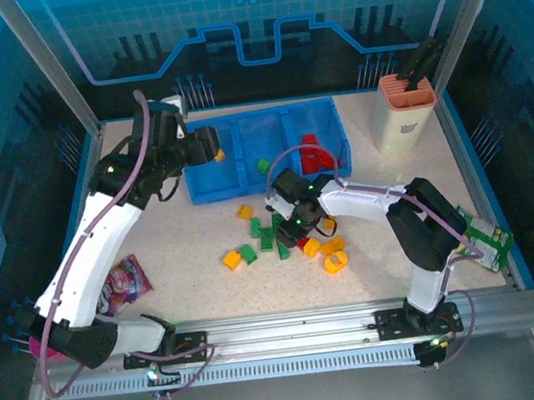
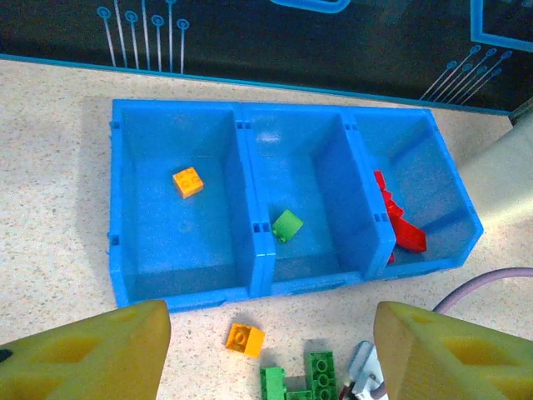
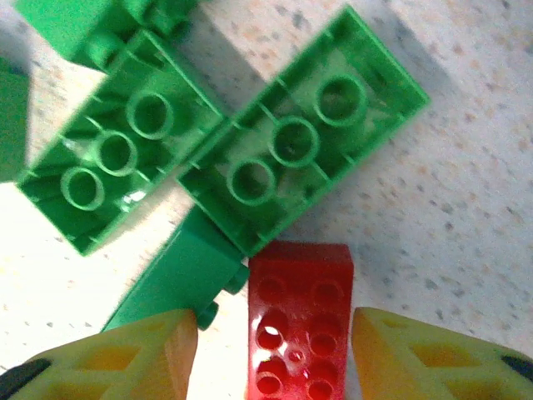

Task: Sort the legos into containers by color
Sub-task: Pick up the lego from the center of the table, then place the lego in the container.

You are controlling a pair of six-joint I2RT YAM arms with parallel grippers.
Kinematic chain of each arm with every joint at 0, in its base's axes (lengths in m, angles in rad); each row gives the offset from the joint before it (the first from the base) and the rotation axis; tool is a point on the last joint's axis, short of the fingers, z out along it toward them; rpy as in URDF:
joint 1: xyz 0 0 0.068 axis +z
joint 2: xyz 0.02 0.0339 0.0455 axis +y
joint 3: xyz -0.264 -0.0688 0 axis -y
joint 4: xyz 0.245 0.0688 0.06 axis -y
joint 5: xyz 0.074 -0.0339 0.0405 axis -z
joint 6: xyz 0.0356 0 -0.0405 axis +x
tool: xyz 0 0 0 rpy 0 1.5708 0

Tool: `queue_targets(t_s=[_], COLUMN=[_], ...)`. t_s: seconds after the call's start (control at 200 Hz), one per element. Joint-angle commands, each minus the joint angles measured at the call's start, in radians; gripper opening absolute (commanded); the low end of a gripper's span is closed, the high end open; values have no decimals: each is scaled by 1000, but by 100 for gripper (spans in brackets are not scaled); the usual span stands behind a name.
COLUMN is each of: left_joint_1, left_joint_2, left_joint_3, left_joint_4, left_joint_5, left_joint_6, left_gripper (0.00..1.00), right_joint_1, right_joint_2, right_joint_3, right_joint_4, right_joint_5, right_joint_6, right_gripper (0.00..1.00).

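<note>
The blue tray (image 1: 209,180) has three compartments side by side. In the left wrist view its left one (image 2: 166,242) holds an orange brick (image 2: 187,182), the middle a green brick (image 2: 287,226), the right red bricks (image 2: 398,221). My left gripper (image 1: 211,145) hovers over the tray's left end, open (image 2: 271,321) and holding nothing. Loose green, orange and red legos (image 1: 281,237) lie in front of the tray. My right gripper (image 1: 295,224) is down in this pile. It is open (image 3: 275,358) astride a red brick (image 3: 301,325), with gaps on both sides. Two upturned green bricks (image 3: 304,137) lie just beyond.
A cream holder with an orange top (image 1: 406,112) stands at the back right. A snack packet (image 1: 122,282) lies by the left arm, another packet (image 1: 489,242) at the right edge. An orange brick (image 2: 245,338) and green bricks (image 2: 308,379) lie before the tray.
</note>
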Motion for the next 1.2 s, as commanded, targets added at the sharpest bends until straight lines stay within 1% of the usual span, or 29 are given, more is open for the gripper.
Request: queue_targets(t_s=[0.0,0.14,0.31,0.525,0.58,0.686,0.846,0.916,1.001,1.111,1.196], left_joint_1=[8,13,14,15,14,15,23,32,39,39,40], left_joint_2=[-31,-37,-26,-31,-32,-35,-60,-76,-98,-133,-156], left_joint_3=[-23,-36,-40,-58,-66,-77,-105,-124,-169,-252,-315], left_joint_4=[-21,-10,0,-1,-1,-10,-27,-35,-43,-43,-37], left_joint_5=[-23,-24,-3,-7,-5,-8,-19,-21,-16,-42,-64], left_joint_6=[-3,-3,-8,-11,-14,-13,-9,-7,-2,12,12], left_gripper=[67,68,68,68,69,69,69,69,69,69,69], right_joint_1=[-5,-3,-1,4,6,6,-5,-31,-83,-183,-259], right_joint_2=[25,-18,13,81,104,140,135,102,42,-33,-44], right_joint_3=[-12,-46,-28,40,58,87,95,105,130,187,247], right_joint_4=[-145,-139,-130,-118,-118,-128,-152,-164,-179,-188,-168], right_joint_5=[71,65,71,66,64,61,72,76,80,62,32], right_joint_6=[21,30,16,-21,-30,-39,-43,-39,-37,-23,-10], right_gripper=[58,61,61,61,59,45,32,28,29,29,28])
